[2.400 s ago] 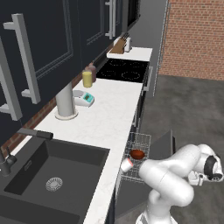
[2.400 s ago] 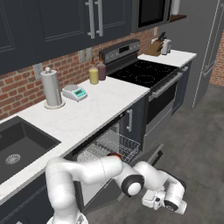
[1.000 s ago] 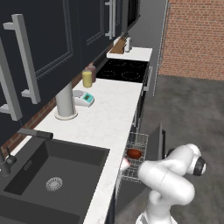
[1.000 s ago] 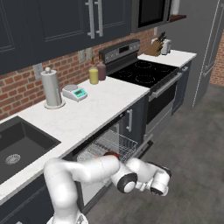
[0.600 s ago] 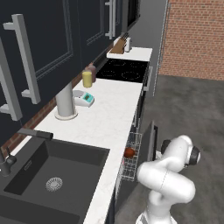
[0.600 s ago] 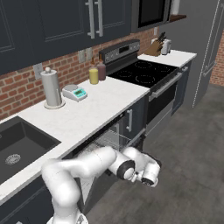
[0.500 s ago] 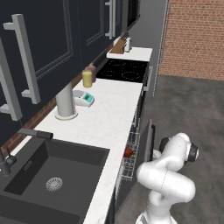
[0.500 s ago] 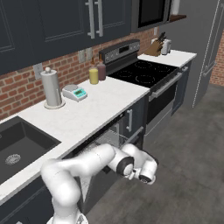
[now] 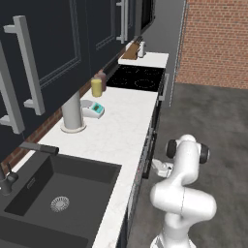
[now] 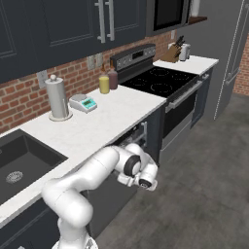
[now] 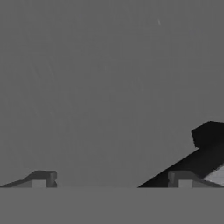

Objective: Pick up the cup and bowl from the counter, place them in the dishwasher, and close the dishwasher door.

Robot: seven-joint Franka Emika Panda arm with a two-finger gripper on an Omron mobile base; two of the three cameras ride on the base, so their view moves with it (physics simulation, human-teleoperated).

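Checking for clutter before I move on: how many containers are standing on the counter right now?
2: a yellow jar and a dark bottle beside the stove. Others may be hidden.

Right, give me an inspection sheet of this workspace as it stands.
Surface: long white marbled stone counter, with a black sink set into it.
Job's things: flat dark navy dishwasher door almost upright, a narrow gap left at its top.
Clutter: tall grey cylinder, small white scale with a teal face, yellow jar, wooden knife block.
Grippers: two-finger gripper open, holding nothing, at the top edge of the door.
Cables: nothing seen.
Surroundings: black cooktop, red brick wall, grey floor.
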